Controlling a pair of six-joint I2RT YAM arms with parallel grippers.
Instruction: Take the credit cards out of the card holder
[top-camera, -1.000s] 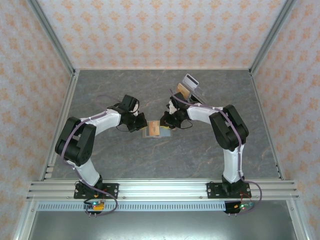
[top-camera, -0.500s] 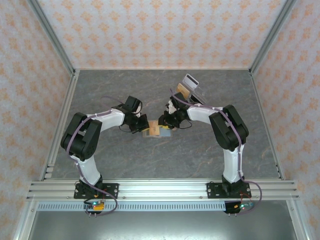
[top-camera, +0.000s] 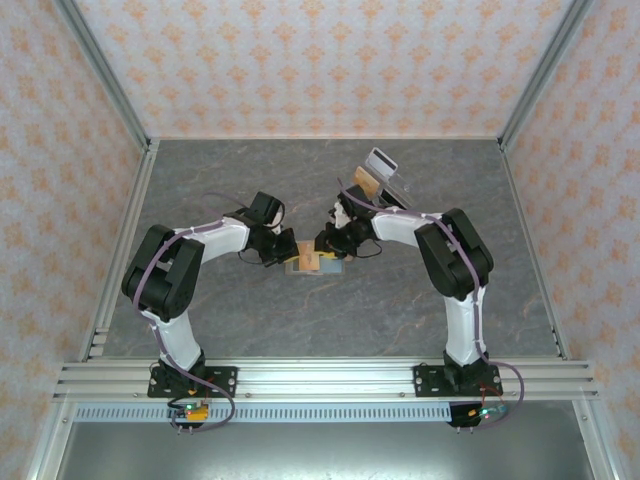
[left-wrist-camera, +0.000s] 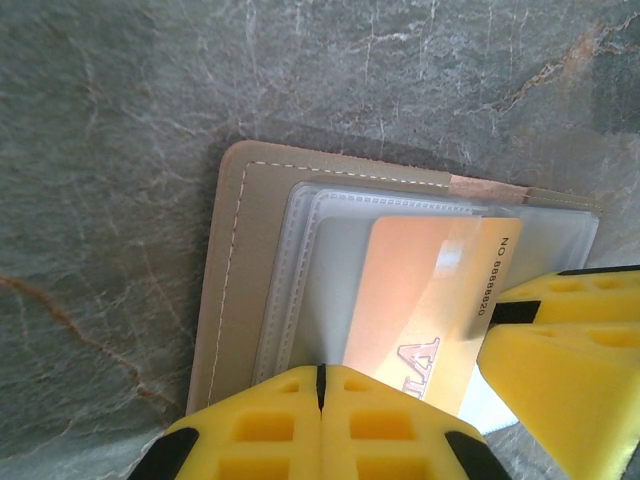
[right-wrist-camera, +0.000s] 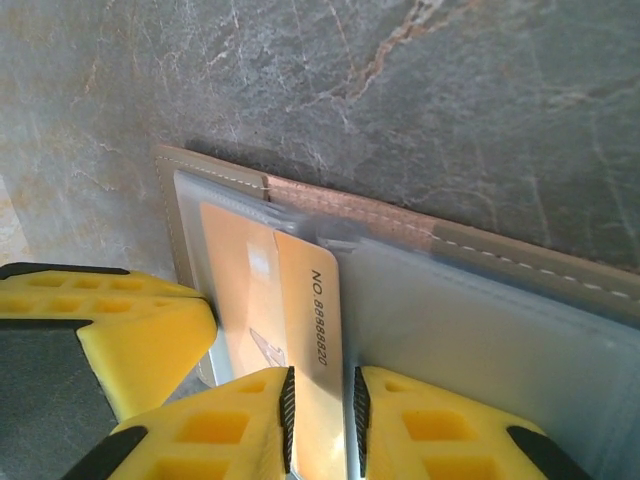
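Right gripper (right-wrist-camera: 322, 388) seemingly pinching stiff, slick orange plastic card (right-wrist-camera: 305, 290) by exposed edge; closed left gripper (left-wrist-camera: 320, 378) pinning beige bifold wallet (left-wrist-camera: 235, 260).

Left gripper (left-wrist-camera: 320, 378) now against card holder (left-wrist-camera: 238, 300), apparently.

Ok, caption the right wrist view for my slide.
Right gripper at the orange card, partly out of the open card holder.
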